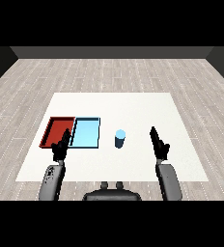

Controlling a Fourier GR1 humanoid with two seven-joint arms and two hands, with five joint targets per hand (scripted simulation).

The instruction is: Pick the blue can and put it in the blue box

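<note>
On the white table [133, 103] two trays lie side by side, touching along one long side, near the left edge. The red tray [56, 130] is the outer one and the light blue tray [86, 132] is next to it on the inner side. I see nothing inside either tray. The blue can [120, 138] stands upright on the bare table, to the right of the light blue tray and apart from it, about in the middle between the left and right edges. The left hand [61, 147] is over the near corner of the red tray, fingers straight and holding nothing. The right hand [159, 144] is to the right of the can, not touching it, fingers also straight.
</note>
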